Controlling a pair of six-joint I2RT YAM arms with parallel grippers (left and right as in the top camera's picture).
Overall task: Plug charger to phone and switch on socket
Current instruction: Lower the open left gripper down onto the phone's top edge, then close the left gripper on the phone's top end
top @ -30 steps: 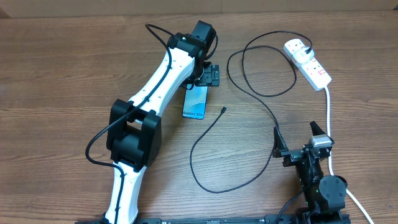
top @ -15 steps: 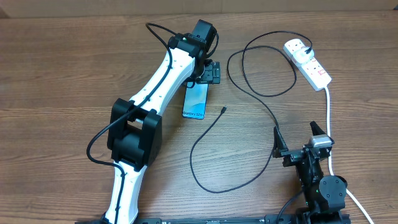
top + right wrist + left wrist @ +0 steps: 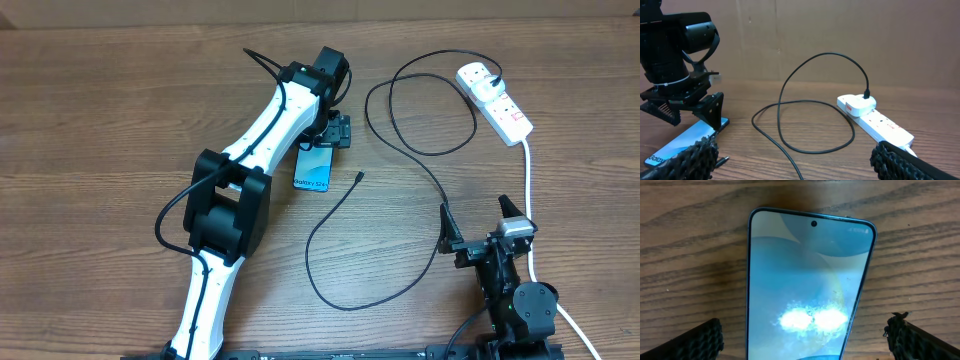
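While left claw (image 3: 805,339) straddles phone (image 3: 810,265), table (image 3: 690,255) shows along 2 long edges.

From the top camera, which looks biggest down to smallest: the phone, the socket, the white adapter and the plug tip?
1. socket, the longest
2. phone, unsure because the left gripper hides part of it
3. adapter
4. plug tip, tiny

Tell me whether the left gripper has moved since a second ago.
Yes. The left gripper has shifted slightly down the overhead view, onto the phone, and now covers more of its far end. The phone itself has stayed put.
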